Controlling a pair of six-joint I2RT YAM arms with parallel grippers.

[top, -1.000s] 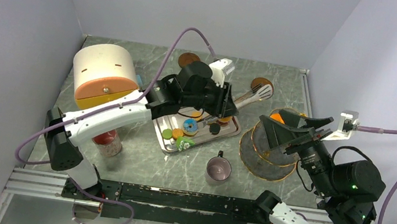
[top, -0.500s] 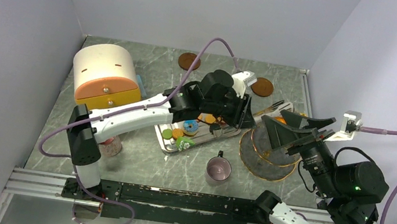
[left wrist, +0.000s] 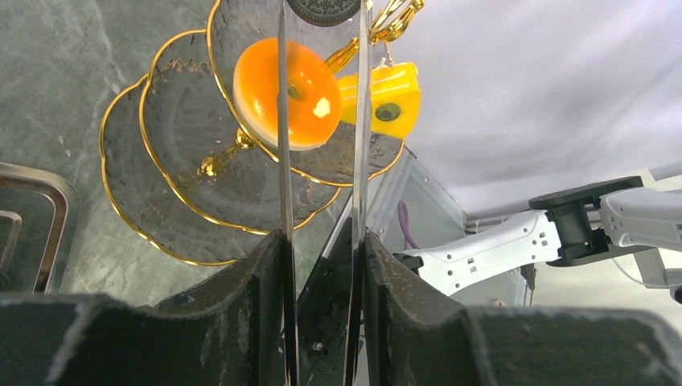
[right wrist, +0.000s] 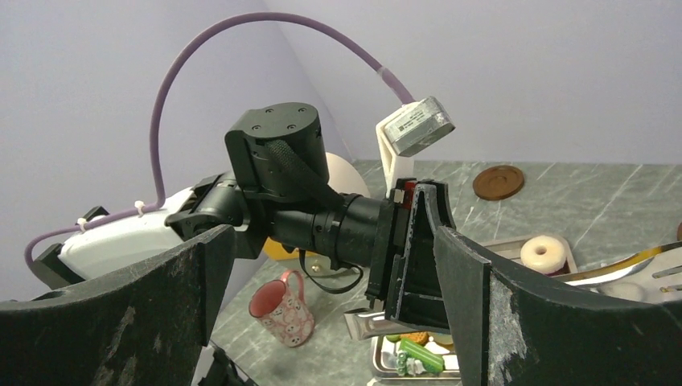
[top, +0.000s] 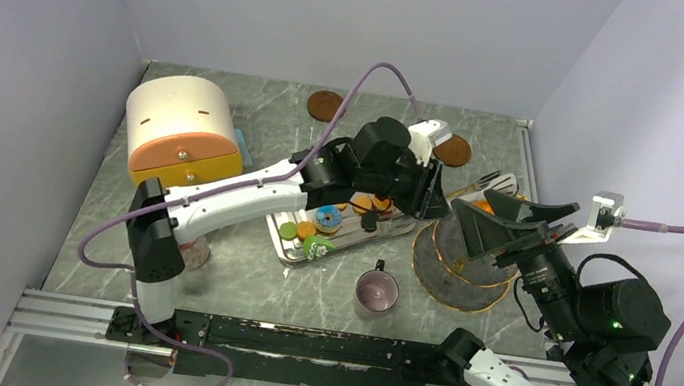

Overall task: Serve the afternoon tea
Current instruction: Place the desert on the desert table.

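Observation:
The small round treats lie in a steel tray (top: 282,245): a blue ring (top: 326,217), an orange one (top: 305,230), a green one (top: 287,231) and a black one (top: 369,222). A cream ring (right wrist: 542,252) shows in the right wrist view. The pink mug (top: 376,290) stands in front of the tray. My left gripper (top: 429,193) is shut on steel tongs (left wrist: 359,121), whose tips reach over a gold-rimmed tiered glass stand (top: 453,269). An orange ring (left wrist: 297,92) lies on its top plate. My right gripper (top: 506,221) hovers open and empty above the stand.
A cream and orange bread box (top: 180,130) stands at the far left. A red and white patterned mug sits behind the left arm's base. Two brown coasters (top: 326,105) (top: 452,149) lie at the back. Walls close in left, right and behind.
My left arm has swung right with the tongs, from over the tray's far side to over the tiered stand. The right arm has hardly moved.

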